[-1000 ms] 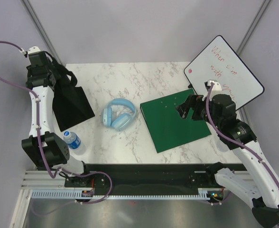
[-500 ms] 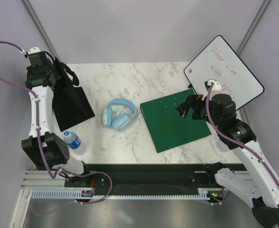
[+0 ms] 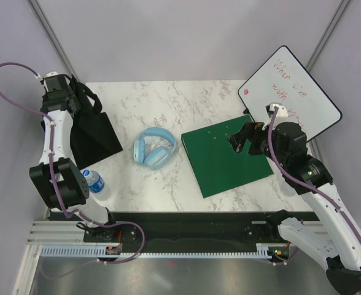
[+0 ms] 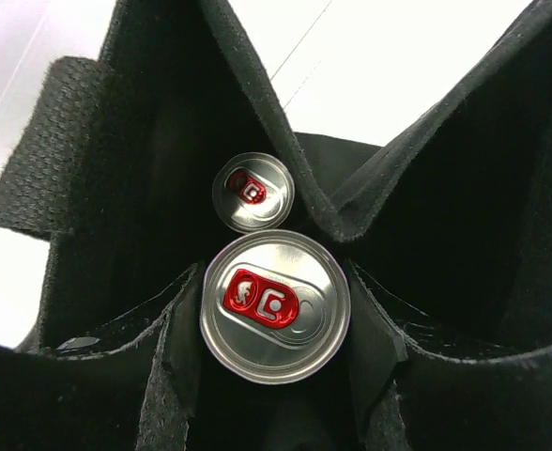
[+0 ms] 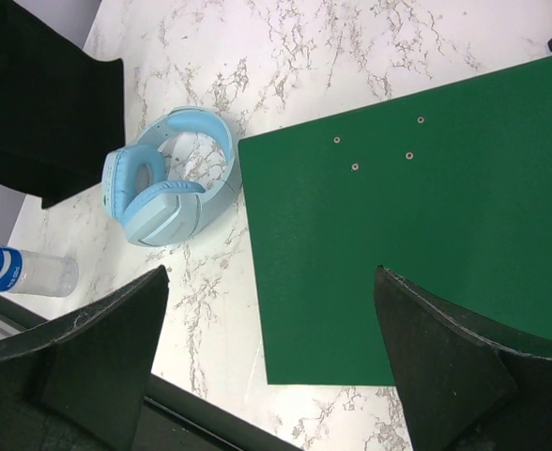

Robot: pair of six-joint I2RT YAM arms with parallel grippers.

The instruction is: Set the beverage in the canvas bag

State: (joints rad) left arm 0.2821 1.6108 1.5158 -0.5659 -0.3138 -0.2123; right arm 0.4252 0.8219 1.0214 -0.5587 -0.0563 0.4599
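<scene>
Clamping the can (image 4: 274, 305) between its fingers, the left gripper (image 4: 276, 324) holds it upright in the open mouth of the bag (image 4: 501, 122), at the far-left corner of the tabletop (image 3: 168, 98). A second can (image 4: 253, 191) stands deeper inside. The right gripper (image 5: 268, 272) hovers released over the green board (image 5: 426, 216).

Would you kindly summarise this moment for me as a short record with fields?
left gripper: shut on a can with a red tab, at the open mouth of the canvas bag
deeper in bag: second can, upright
right gripper: open, holding nothing, above the green binder
elsewhere on table: blue headphones, water bottle, whiteboard
task state: held can not yet released
</scene>
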